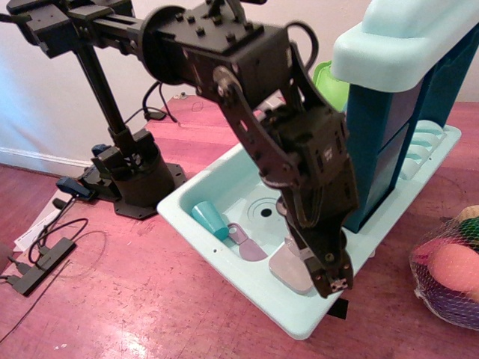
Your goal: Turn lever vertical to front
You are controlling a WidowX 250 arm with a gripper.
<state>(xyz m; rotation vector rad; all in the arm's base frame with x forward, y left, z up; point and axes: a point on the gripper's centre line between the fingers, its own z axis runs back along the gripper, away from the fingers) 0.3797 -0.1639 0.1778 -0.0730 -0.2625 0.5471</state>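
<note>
- Where the black arm bends down over the pale sink tray [299, 318], the gripper [334, 283] hangs at the faucet base block [288, 269]
- The lever is hidden behind the gripper; its position cannot be told
- Whether the jaws are spread or pressed together cannot be told
- Left of the gripper lie a teal cup [210, 219] and a purple spatula [245, 243]

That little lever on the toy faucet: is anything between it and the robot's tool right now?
Nothing visible stands between them, though the tool itself hides the lever here. It hangs right over the faucet base. The teal cup and purple spatula lie off to the side in the sink.
</note>
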